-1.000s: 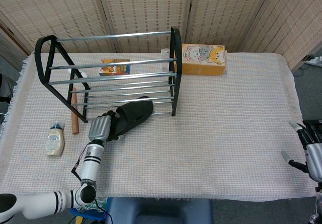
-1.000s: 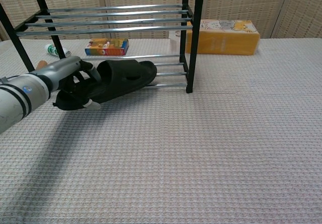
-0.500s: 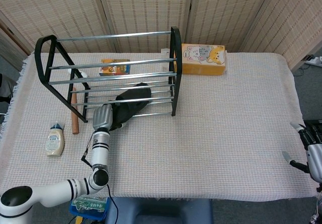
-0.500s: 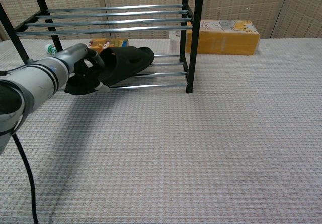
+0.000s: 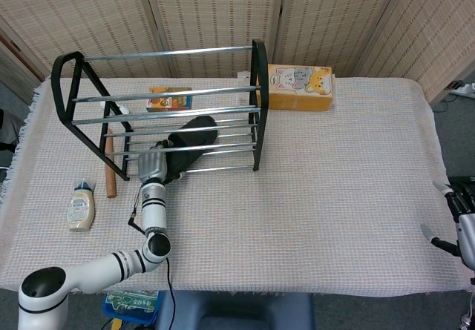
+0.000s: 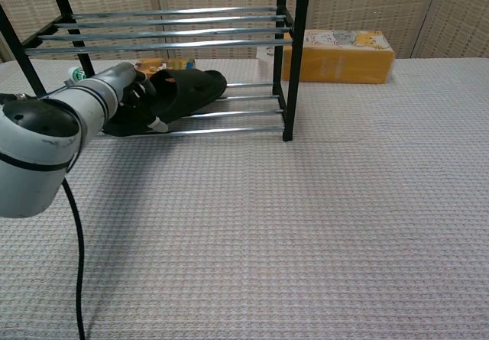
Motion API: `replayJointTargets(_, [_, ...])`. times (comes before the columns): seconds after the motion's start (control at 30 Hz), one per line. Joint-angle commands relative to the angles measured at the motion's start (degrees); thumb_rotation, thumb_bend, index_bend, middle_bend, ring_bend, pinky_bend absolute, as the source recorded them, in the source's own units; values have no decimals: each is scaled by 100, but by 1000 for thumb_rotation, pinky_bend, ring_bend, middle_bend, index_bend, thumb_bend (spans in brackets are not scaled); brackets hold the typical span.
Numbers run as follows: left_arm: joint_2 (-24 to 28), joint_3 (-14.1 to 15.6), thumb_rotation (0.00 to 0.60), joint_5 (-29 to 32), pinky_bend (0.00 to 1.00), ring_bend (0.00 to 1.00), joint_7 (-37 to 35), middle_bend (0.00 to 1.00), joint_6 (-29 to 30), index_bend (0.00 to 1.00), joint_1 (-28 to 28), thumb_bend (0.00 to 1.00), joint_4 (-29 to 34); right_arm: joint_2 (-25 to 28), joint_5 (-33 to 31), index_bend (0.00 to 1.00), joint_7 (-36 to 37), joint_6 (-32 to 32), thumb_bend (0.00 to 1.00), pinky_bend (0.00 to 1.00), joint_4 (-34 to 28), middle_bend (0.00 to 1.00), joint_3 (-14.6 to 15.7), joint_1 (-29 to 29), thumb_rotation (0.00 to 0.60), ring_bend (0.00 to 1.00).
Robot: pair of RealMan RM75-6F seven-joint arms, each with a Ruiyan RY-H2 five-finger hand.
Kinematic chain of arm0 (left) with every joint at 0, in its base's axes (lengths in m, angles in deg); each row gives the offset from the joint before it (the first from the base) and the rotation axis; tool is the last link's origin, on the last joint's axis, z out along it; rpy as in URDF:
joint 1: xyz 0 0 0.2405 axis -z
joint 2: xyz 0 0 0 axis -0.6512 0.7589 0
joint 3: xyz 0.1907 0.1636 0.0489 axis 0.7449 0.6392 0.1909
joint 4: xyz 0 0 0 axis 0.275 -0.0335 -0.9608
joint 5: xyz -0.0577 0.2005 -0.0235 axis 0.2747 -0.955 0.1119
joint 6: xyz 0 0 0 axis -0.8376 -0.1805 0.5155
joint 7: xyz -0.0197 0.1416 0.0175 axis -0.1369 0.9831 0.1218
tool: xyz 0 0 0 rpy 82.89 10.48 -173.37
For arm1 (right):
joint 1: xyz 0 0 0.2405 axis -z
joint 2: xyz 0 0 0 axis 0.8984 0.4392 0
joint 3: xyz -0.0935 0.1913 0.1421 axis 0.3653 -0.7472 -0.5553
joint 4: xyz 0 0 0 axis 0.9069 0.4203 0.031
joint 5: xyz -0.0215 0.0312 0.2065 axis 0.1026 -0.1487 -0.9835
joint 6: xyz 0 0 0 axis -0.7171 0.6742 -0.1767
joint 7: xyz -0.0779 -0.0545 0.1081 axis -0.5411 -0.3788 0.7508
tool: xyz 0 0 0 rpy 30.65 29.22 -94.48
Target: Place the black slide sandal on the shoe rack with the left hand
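Chest view shows my left hand [image 6: 130, 99] gripping the heel of the black slide sandal [image 6: 179, 95], holding it low so its toe lies across the bottom rails of the shoe rack [image 6: 286, 65], while my right hand [image 5: 462, 226] waits with fingers spread at the bench [image 5: 334, 196] edge.

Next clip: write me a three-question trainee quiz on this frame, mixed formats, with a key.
1. True or false: the black slide sandal lies on the shoe rack's top tier.
2. Which hand holds the sandal?
A. left hand
B. right hand
3. Fill in: the yellow box with cartoon cats stands just outside the rack's ____ end in the head view.

Key: 1 false, it is on the lower rails; 2 A; 3 right.
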Motion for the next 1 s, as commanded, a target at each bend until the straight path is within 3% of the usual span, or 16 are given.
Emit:
replayJointTargets(0.03, [-65, -78, 600, 115, 390, 335, 103, 400, -3, 262, 91, 169, -140, 0, -9, 102, 9, 3, 231, 250, 10, 199, 0, 6, 600, 134])
replayJointTargets(0.17, [-78, -108, 600, 163, 391, 290, 128, 354, -12, 237, 109, 169, -179, 3, -23, 102, 34, 4, 244, 250, 29, 200, -6, 13, 600, 134])
replayJointTargets(0.37, [-16, -105, 600, 287, 362, 51, 180, 117, -98, 14, 60, 154, -35, -13, -16, 102, 55, 37, 244, 250, 56, 203, -8, -7, 600, 134])
replayJointTargets(0.5, [20, -112, 600, 315, 305, 0, 143, 12, -132, 0, 32, 130, 41, -19, -13, 102, 63, 36, 245, 250, 67, 203, -12, -10, 600, 135])
replayJointTargets(1.0, [345, 83, 600, 96, 239, 0, 51, 0, -1, 0, -147, 76, 708, -48, -22, 102, 109, 38, 258, 250, 126, 205, -18, -7, 600, 136])
